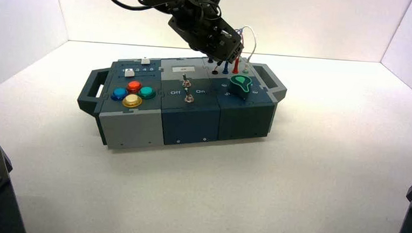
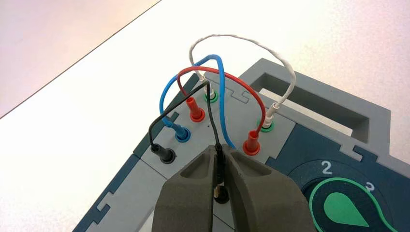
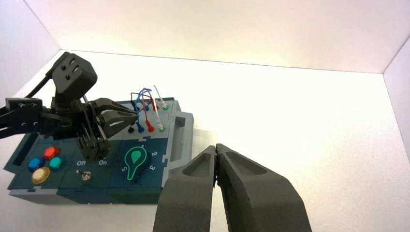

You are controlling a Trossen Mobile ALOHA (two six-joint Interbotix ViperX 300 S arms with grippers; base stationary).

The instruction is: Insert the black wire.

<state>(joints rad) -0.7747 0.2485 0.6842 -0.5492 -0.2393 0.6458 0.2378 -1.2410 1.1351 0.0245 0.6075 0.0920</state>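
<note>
Black wire plug (image 2: 220, 166): mostly hidden between left gripper (image 2: 220, 159) fingers.
Socket beneath: partly visible.
Green knob (image 2: 350, 209): cut off by edge.

- My left gripper (image 1: 226, 53) hangs over the far right part of the box (image 1: 183, 101), above the wire sockets.
- Red (image 1: 236, 66) and blue (image 1: 225, 69) plugs stand upright just below it, and a white wire (image 1: 250, 41) loops beside it.
- The green knob (image 1: 242, 84) sits nearer the camera than those plugs.
- Four coloured buttons (image 1: 133, 93) cluster at the box's left.
</note>
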